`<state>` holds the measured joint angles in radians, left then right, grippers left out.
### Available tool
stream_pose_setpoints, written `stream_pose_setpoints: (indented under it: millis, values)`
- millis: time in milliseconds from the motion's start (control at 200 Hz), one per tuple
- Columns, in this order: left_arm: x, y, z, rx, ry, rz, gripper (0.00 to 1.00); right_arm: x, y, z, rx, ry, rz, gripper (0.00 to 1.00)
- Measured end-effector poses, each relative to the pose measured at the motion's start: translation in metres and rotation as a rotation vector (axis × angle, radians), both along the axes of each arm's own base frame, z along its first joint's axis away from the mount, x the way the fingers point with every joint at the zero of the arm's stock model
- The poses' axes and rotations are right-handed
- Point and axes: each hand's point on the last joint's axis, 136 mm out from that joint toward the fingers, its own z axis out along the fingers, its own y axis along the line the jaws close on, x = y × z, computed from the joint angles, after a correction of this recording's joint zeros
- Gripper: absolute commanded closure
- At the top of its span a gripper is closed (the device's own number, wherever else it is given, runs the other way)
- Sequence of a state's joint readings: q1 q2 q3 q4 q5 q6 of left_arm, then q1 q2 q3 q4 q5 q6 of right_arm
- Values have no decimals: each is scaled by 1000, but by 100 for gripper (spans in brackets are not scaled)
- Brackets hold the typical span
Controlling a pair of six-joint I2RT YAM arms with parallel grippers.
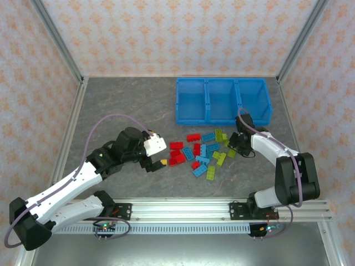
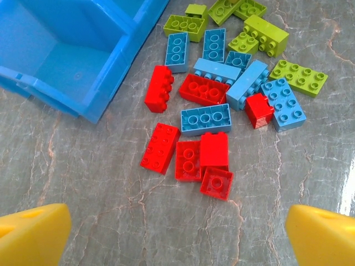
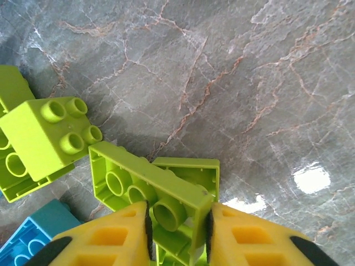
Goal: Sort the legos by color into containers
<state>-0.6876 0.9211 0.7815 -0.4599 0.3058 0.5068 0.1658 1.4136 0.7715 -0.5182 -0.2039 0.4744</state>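
1. Spotted right gripper [image 3: 177, 221] clenched across an upturned green brick [image 3: 150, 180], just in front of the bin [image 1: 191, 118].
2. Found left gripper [image 2: 177, 238] spread wide, empty, further from the bin, facing the brick pile [image 1: 199, 152].
3. Reckoned light, stiff, slick plastic; best pinched across flat sides.
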Motion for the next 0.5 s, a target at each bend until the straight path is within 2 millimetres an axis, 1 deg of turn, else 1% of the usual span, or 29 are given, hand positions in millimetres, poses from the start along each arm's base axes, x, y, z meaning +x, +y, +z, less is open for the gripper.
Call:
stream_pose_setpoints:
  millis: [110, 190, 220, 335, 400, 500]
  values:
    - [0, 0, 0, 0, 0, 0, 0, 0, -2, 8, -8, -22, -3, 81]
    - [0, 0, 0, 0, 0, 0, 0, 1, -3, 13, -11, -42, -7, 82]
    - [0, 0, 0, 0, 0, 0, 0, 1, -4, 14, -12, -46, -8, 85]
    - [1, 1, 0, 2, -2, 4, 0, 0, -4, 19, -11, -57, -13, 88]
    - [1, 1, 0, 3, -3, 6, 0, 0, -4, 27, -8, -81, -17, 91]
    - [1, 1, 0, 3, -3, 6, 0, 0, -6, 45, 1, -141, -32, 96]
